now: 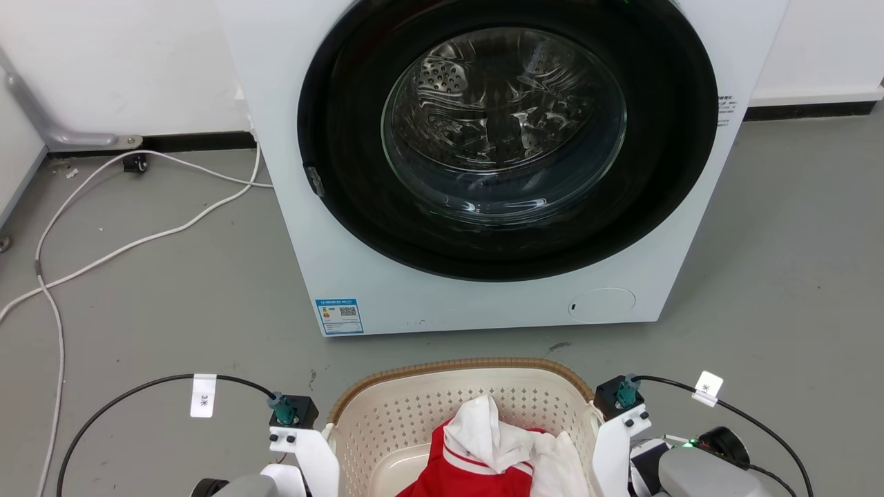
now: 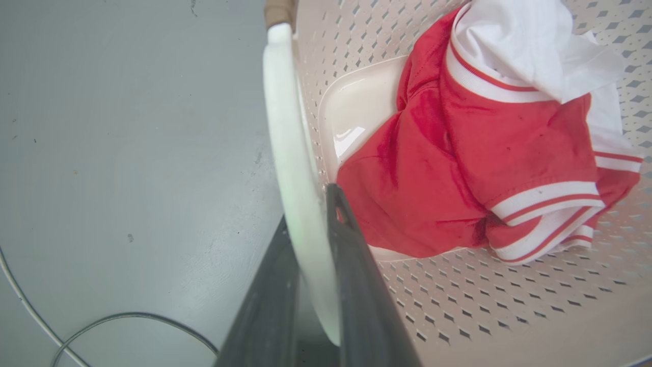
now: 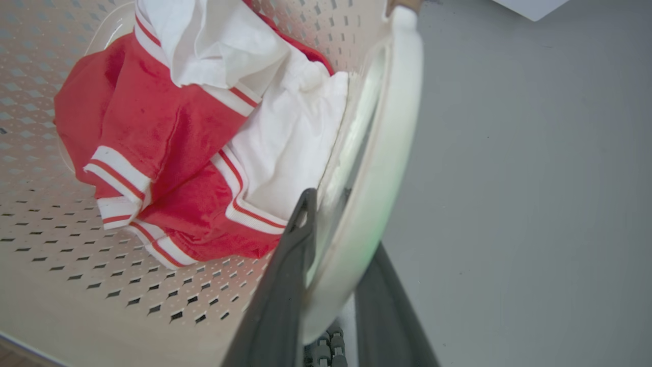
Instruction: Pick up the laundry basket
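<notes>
Head view: we see the laundry basket point(image 1: 414, 414), clothes point(image 1: 483, 459) inside, before the washing machine point(image 1: 359, 269) | left wrist view: left fingers point(image 2: 340, 216) clamp its white handle point(image 2: 284, 127) | right wrist view: right fingers point(image 3: 301, 221) clamp the other handle point(image 3: 395, 102).

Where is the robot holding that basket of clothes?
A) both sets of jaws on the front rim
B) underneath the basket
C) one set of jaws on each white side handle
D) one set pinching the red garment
C: the left gripper has its jaws astride one white side handle of the laundry basket, and the right gripper sits astride the other handle.
</notes>
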Motion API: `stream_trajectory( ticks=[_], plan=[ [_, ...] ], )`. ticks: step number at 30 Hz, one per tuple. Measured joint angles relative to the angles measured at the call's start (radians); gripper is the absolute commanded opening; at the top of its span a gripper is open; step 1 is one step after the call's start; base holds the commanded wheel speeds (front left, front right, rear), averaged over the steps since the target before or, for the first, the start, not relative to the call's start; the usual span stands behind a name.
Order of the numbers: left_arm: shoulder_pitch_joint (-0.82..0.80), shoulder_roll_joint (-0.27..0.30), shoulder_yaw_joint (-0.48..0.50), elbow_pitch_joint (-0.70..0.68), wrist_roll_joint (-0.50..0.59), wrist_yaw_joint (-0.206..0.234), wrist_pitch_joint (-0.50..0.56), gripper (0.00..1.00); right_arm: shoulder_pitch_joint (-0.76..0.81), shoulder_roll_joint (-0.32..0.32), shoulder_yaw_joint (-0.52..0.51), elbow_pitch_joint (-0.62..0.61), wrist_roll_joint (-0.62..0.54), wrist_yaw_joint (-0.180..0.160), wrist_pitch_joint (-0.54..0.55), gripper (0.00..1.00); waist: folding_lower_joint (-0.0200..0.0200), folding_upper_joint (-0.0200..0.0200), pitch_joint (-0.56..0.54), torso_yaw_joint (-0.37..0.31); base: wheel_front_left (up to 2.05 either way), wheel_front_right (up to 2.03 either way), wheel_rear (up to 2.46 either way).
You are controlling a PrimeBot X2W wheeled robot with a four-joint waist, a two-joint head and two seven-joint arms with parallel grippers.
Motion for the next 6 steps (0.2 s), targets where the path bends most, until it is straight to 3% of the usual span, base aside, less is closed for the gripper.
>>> stream_trajectory(
  ticks=[6],
  plan=[
    [-0.004,0.001,-0.009,0.0,-0.009,0.0,-0.001,0.0,0.0,0.001,0.0,0.0,0.0,0.0,0.0,0.0,0.0,0.0,0.0,-0.001,0.0,0.0,0.0]
  ],
)
